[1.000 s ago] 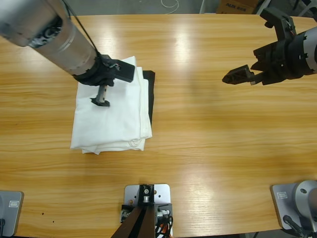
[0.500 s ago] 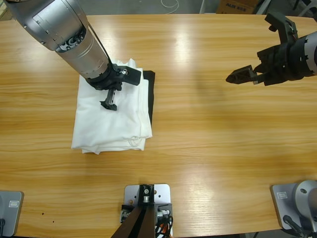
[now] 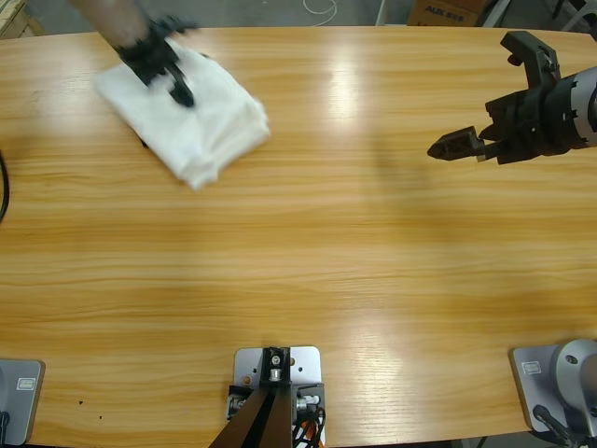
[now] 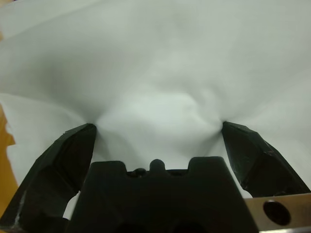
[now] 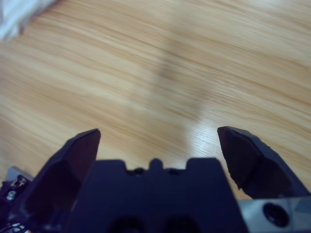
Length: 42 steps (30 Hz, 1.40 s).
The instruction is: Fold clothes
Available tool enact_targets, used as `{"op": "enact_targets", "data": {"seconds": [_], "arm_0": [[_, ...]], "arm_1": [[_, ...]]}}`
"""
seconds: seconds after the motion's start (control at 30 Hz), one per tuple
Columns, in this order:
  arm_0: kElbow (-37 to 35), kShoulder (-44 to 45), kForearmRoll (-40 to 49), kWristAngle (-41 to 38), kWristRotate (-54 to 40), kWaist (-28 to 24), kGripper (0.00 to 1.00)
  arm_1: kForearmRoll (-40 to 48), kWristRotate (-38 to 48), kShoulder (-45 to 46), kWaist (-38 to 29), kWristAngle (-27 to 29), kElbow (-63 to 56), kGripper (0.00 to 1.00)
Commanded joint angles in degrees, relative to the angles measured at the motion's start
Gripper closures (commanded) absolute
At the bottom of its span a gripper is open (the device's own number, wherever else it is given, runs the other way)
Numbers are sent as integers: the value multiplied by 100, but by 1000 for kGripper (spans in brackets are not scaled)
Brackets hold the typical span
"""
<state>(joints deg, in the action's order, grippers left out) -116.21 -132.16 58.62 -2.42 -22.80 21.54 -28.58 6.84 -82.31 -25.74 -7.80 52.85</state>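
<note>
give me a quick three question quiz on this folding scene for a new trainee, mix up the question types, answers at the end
1. True or false: the right gripper is holding cloth.
2. Which gripper presses into the folded white T-shirts? A) the left gripper B) the right gripper C) neither
3. Fill in: the folded white T-shirts lie near the table's far-____ corner in the high view.

Key
1. False. The right wrist view shows only bare wood between its spread jaws, and it hangs away from the cloth.
2. A. The left wrist view shows white fabric dimpled between its open jaws.
3. Left.
</note>
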Motion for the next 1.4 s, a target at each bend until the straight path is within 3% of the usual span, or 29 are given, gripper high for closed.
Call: {"op": "enact_targets", "data": {"seconds": [0.03,0.2,0.3,0.53,0.6,0.7,0.9,1.07,1.2,1.4], "arm_0": [[-2104,-1319,936,-670,1789,-1834,104],[-3513,-1815,1451,-494,1968,-2168,110],[-3895,-1681,1635,-510,1963,-2128,106],[-3791,-168,2590,-547,1997,-2070,105],[-3058,448,2732,-582,1990,-2058,105],[-1318,1574,2518,-589,2044,-1970,105],[2822,4058,811,-888,2171,-1871,105],[5070,6029,459,-1018,2570,-1467,105],[6183,7301,53,-1048,2809,-1449,110],[6214,7572,-54,-950,3239,-1370,116]], "arm_1": [[235,-55,-380,51,-165,-178,0],[247,-65,-642,51,-230,75,0],[186,-69,-698,51,-230,184,0],[-380,-62,-213,-89,-60,432,0],[-1032,-6,-14,-89,346,741,0],[-2259,149,-2,-54,1067,1075,0],[-2804,230,618,-37,984,868,0],[-2602,221,583,-28,1028,242,0],[-2544,216,713,-28,1640,168,0],[-2957,221,826,-19,2113,455,0]]}}
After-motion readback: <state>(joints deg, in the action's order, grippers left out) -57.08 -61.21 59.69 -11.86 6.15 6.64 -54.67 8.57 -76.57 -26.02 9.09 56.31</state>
